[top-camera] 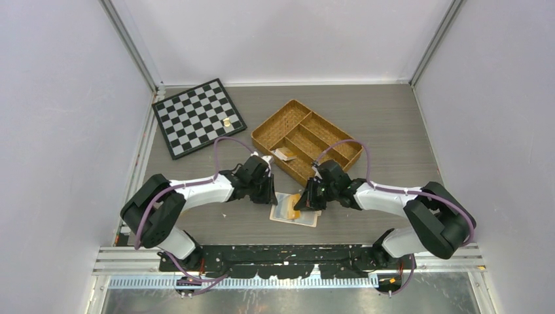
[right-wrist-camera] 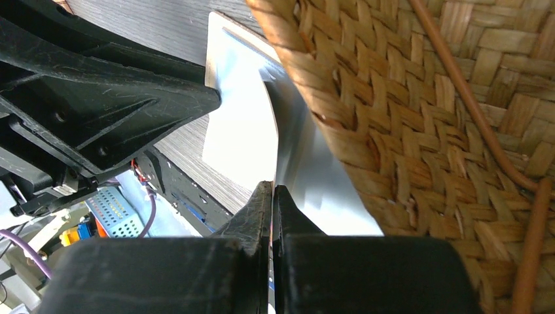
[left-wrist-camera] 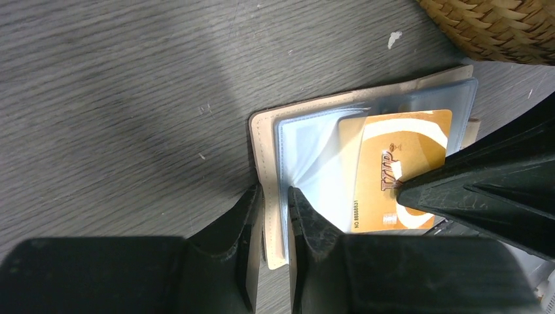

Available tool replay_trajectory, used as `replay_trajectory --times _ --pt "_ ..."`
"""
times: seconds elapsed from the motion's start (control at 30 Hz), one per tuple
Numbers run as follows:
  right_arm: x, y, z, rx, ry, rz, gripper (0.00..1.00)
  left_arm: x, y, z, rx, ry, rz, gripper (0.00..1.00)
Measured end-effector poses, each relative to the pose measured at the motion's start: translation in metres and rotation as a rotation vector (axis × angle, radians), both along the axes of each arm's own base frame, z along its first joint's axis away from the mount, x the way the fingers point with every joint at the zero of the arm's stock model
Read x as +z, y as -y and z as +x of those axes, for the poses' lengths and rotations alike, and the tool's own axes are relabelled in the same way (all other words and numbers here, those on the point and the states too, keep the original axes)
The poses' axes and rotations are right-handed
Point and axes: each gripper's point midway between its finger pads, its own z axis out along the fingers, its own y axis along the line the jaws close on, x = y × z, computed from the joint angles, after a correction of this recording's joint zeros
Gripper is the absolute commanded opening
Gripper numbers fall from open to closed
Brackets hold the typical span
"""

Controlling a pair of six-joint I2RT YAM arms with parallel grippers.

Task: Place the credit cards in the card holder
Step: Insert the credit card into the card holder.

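The card holder lies open on the table between both arms, peach-beige with pale clear sleeves. My left gripper is shut on its near edge, one finger on the beige cover, the other on the sleeves. An orange credit card marked VIP lies partly inside a sleeve. My right gripper is shut on that card's far side, and the card shows only as a thin sliver between its jaws. From above, the left gripper and right gripper flank the card holder. Other cards are visible in the tray.
The woven wicker tray stands just behind the card holder, its wall close to both grippers. Other cards rest at the tray's near corner. A chessboard with a small yellow piece lies at the back left.
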Motion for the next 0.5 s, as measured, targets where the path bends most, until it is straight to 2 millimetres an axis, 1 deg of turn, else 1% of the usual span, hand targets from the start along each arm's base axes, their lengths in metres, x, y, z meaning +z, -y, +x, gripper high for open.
replay_trajectory --times 0.5 --pt "0.0018 0.0063 -0.0022 -0.023 -0.016 -0.032 0.01 -0.0004 0.0033 0.0026 0.002 0.013 -0.006 0.0"
